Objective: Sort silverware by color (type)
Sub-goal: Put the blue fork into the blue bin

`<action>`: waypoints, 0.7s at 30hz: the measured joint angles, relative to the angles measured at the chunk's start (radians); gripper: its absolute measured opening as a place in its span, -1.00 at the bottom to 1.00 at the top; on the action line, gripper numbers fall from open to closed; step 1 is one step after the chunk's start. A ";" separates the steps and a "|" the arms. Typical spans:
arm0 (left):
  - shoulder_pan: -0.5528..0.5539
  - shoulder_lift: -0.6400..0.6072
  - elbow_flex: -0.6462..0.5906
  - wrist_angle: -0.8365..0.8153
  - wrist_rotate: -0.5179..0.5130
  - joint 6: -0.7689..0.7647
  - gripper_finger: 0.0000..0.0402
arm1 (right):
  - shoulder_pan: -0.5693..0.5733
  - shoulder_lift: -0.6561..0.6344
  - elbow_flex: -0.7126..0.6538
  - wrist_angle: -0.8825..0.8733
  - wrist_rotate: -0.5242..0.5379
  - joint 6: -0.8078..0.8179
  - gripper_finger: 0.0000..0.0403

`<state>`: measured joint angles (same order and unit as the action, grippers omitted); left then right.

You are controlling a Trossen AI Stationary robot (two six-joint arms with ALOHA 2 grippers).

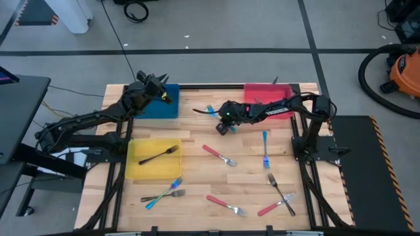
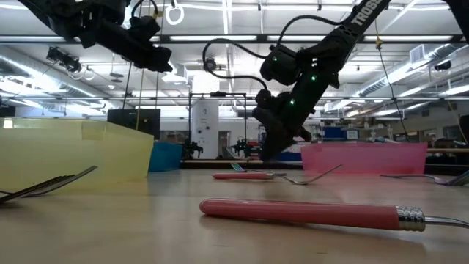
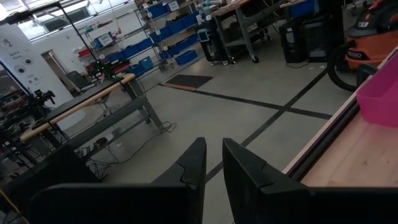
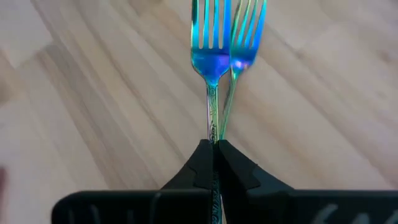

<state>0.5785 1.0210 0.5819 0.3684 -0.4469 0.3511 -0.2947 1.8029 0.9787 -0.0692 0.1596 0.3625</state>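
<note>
My right gripper pinches a blue fork by its handle. My left gripper hovers over the blue tray, fingers slightly apart.

Bare wood between yellow tray and red fork

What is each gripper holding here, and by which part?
The right gripper is shut on the blue fork, gripping its thin handle. The left gripper, above the blue tray, holds nothing.
</note>
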 joint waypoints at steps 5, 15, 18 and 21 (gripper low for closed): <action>0.000 0.000 0.000 0.000 0.000 0.000 -0.73 | 0.000 -0.012 0.004 0.063 -0.007 -0.032 -0.94; 0.001 0.000 0.000 0.018 0.000 0.001 -0.73 | -0.011 -0.015 0.135 0.132 -0.023 -0.185 -0.94; 0.001 0.000 0.000 0.017 0.000 0.000 -0.73 | -0.020 -0.015 0.158 0.152 -0.023 -0.212 -0.94; 0.001 0.000 0.000 0.010 0.000 0.000 -0.73 | -0.030 -0.015 0.181 0.152 -0.023 -0.229 -0.94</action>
<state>0.5793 1.0210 0.5823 0.3783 -0.4469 0.3511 -0.3245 1.7882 1.1599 0.0824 0.1364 0.1331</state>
